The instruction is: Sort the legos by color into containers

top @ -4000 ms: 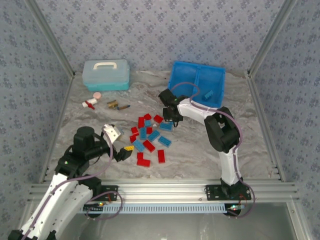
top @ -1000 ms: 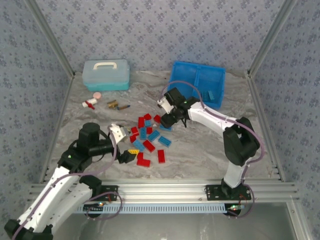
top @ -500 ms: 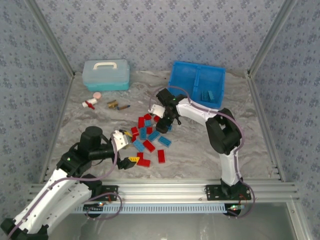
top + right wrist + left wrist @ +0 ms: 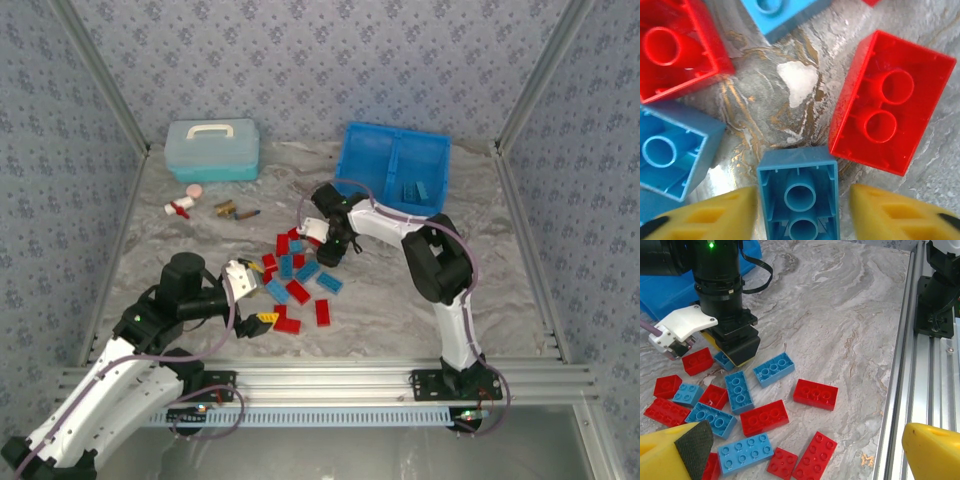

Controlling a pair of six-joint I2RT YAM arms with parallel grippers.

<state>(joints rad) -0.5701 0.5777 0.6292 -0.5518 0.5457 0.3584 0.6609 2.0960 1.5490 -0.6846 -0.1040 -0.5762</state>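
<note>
Marbled grey counter (image 4: 400, 300), shallow blue tray (image 4: 365, 160) far right, glossy hard-plastic legos (image 4: 300, 275) scattered mid-counter. Left end effector (image 4: 252, 297) hangs spread wide at the pile's near-left edge. Right end effector (image 4: 333, 245) is the closer one. Its fingers (image 4: 705, 215) sit apart either side of an upside-down light blue brick (image 4: 799, 192), hollow side up, long axis running between them, and there's a sliver of gap so it's not pinched yet.

White arms (image 4: 100, 390); black joints; yellow jaws

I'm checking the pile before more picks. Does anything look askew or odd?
Yes. The blue brick straddled by the right gripper and the red brick beside it lie upside down, hollow undersides up, tubes showing instead of studs. Nothing looks damaged.
</note>
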